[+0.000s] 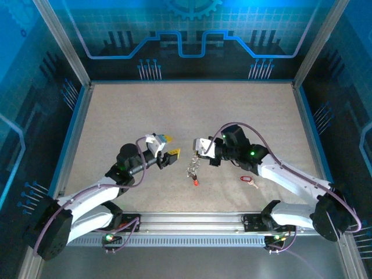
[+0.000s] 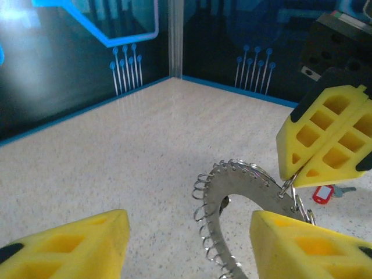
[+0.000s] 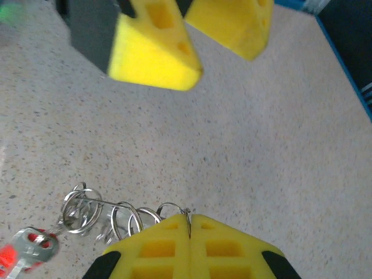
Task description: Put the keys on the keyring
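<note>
- The left gripper (image 1: 170, 146) hovered left of centre with its fingers spread wide and nothing between them, its mouth facing right toward the ring. In its own wrist view the ring sat just beyond the fingertips, not touching them.
- The keyring (image 1: 192, 167) hung between the two grippers, lifted by its top edge and trailing down toward the near side of the table (image 1: 174, 104). A hanging key (image 1: 196, 182) with a red head dangled at its low end. I could not tell whether that key touched the surface.
- The right gripper (image 1: 197, 152) had its fingers pressed together, pinching the ring's upper rim. The wrist view showed wire caught right in the seam.
- The loose key (image 1: 247, 179) lay flat on the table, right of the ring and just beside the right forearm. Its red head pointed left and its shank pointed right and nearward. I judged it far closer to the right arm, but that hand was occupied. The free left gripper would have to reach past the ring to fetch it.
</note>
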Motion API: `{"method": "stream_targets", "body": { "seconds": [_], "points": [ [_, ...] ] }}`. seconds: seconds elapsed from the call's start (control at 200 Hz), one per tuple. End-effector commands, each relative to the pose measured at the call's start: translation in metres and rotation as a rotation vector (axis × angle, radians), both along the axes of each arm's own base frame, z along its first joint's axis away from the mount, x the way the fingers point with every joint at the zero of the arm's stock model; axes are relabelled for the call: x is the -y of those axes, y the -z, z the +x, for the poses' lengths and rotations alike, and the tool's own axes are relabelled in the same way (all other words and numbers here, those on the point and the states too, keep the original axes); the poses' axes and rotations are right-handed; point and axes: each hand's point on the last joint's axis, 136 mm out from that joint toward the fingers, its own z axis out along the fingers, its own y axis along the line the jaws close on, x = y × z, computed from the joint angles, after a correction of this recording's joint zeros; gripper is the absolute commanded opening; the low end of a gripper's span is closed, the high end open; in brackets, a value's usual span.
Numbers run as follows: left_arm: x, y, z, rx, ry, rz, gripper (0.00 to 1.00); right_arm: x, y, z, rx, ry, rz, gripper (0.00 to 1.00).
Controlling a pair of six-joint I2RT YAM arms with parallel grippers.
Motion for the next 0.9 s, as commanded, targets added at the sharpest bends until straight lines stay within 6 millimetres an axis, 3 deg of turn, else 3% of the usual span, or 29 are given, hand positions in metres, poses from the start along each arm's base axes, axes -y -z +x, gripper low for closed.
{"method": "stream_targets", "body": {
  "seconds": [0.0,0.065,0.465,0.89],
  "points": [
    [0.015,-0.019,-0.023,0.147,0.156,0.037,0.5,-0.009,-0.018,-0.022,0.095,-0.153,0.047,0.0],
    [0.023,-0.018,-0.035,0.184,0.24,0.065,0.47,-0.009,-0.021,-0.027,0.119,-0.186,0.058,0.0],
    [0.042,0.001,-0.044,0.244,0.331,0.177,0.3,-0.016,-0.028,-0.053,0.094,-0.342,0.093,0.0],
    [0.066,0.013,-0.058,0.299,0.417,0.232,0.3,-0.021,-0.024,-0.056,0.066,-0.367,0.093,0.0]
  ]
}}
